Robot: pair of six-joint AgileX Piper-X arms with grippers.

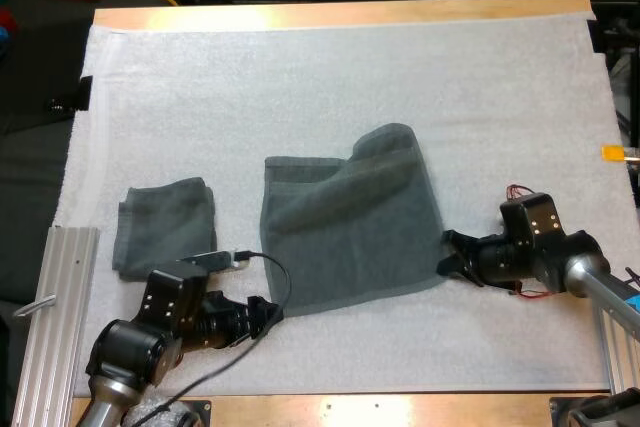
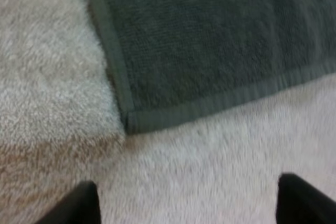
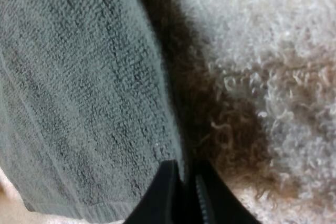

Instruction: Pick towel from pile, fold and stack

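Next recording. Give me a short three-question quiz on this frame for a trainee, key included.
1. True or false: the left gripper is shut on the spread dark grey-green towel.
2. Multiple choice: the small folded dark grey-green towel lies A) on top of the spread towel, B) on the white fleecy mat, apart from the spread towel, on my left arm's side, C) under the spread towel.
3. Fill in: the ____ gripper is at the spread towel's right-hand edge as the high view shows it.
Key: 1 false, it stands open, just short of the towel's near corner. 2 B. 3 right, the right gripper.
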